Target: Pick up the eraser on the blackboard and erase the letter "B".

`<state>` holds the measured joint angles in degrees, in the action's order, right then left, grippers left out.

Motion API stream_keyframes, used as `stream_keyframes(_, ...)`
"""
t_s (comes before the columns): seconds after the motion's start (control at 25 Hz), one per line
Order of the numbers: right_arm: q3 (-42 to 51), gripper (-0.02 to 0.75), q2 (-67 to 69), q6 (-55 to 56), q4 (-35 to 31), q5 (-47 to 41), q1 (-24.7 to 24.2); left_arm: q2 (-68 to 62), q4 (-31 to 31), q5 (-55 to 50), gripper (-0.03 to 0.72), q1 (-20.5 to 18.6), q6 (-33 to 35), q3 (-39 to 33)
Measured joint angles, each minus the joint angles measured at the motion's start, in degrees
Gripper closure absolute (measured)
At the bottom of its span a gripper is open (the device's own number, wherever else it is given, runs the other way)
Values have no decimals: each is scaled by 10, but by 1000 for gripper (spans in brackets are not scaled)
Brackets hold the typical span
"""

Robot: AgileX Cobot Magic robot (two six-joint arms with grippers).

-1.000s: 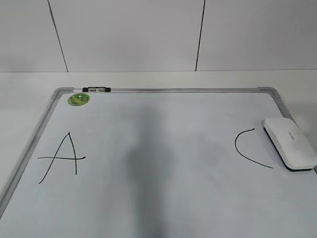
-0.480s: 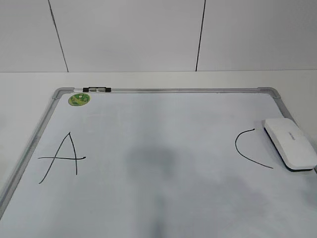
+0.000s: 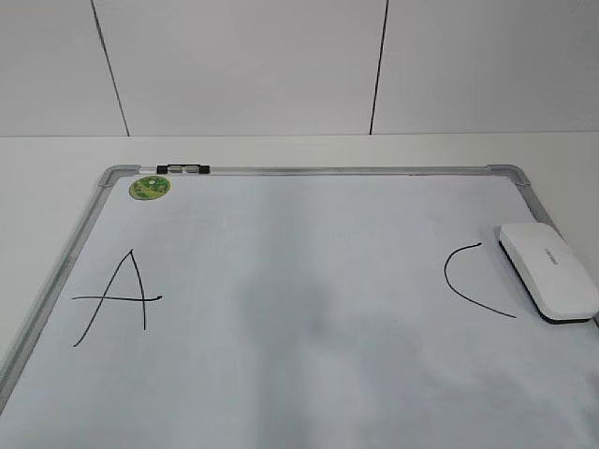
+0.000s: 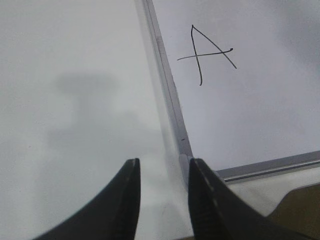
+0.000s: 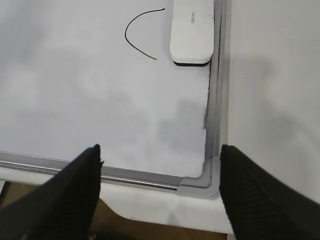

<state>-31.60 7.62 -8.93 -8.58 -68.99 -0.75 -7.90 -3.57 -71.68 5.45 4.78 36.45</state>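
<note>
eraser (image 3: 547, 272) lies flat at blackboard (image 3: 299, 374) right edge beside C (image 3: 473, 279); no B visible between it and A (image 3: 117, 296), arm shadow faded since a second ago. Right gripper (image 5: 159, 165) wide open, left gripper (image 4: 162, 172) narrowly open, both empty. Looks done

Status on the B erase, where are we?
Looks finished: between the black handwritten A and C the pale silver-framed whiteboard shows no B. The flat white oblong eraser lies by the right frame, unheld. Right gripper is open over the near corner; left gripper holds nothing. Nothing visibly left.
</note>
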Motion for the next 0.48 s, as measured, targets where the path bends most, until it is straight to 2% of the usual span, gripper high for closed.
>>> stream_keyframes(0.24,1,149,-57,0,9,7,0,72,1,48,444,0,0,-50)
stream_keyframes(0.48,24,149,-85,1,61,22,0,73,16,73,444,0,0,-65)
